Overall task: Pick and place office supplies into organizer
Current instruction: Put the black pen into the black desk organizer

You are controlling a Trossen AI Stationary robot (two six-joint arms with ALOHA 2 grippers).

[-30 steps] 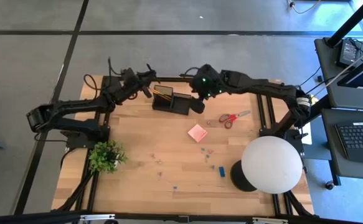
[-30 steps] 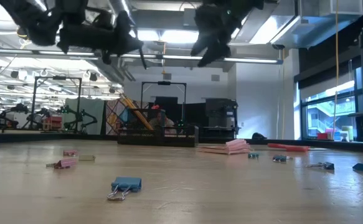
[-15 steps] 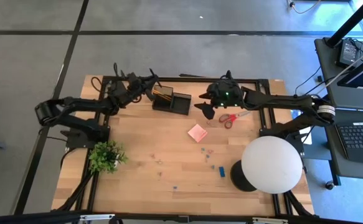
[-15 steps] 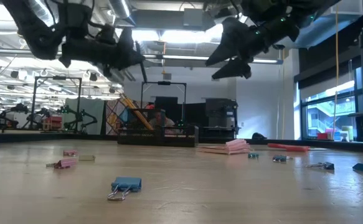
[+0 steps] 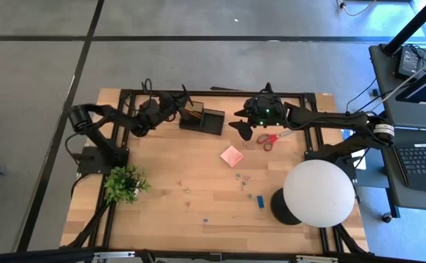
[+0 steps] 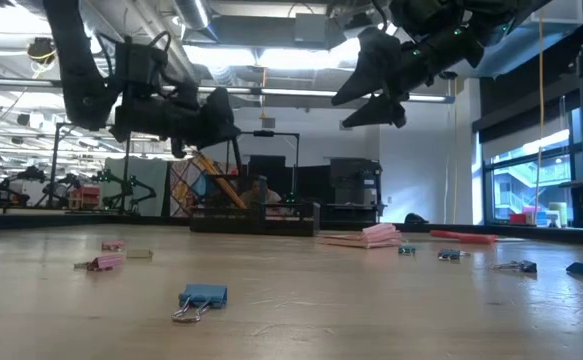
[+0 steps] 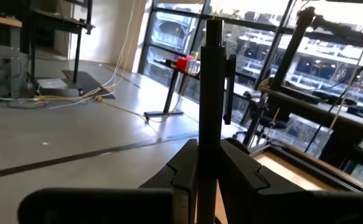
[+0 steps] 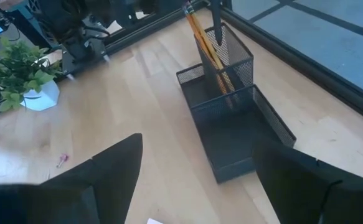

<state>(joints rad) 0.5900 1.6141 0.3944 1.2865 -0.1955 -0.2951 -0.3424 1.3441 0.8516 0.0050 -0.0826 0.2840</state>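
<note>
One black pen (image 7: 209, 106) clamped in my left gripper (image 7: 209, 171): keep it upright, centre over the organizer (image 5: 202, 119) cup. Right gripper (image 5: 243, 128) spread, empty.

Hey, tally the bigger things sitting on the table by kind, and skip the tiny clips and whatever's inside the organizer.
Scissors: 1
Sticky pad: 1
Blue block: 1
Organizer: 1
Plant: 1
Lamp: 1
Total: 6
</note>
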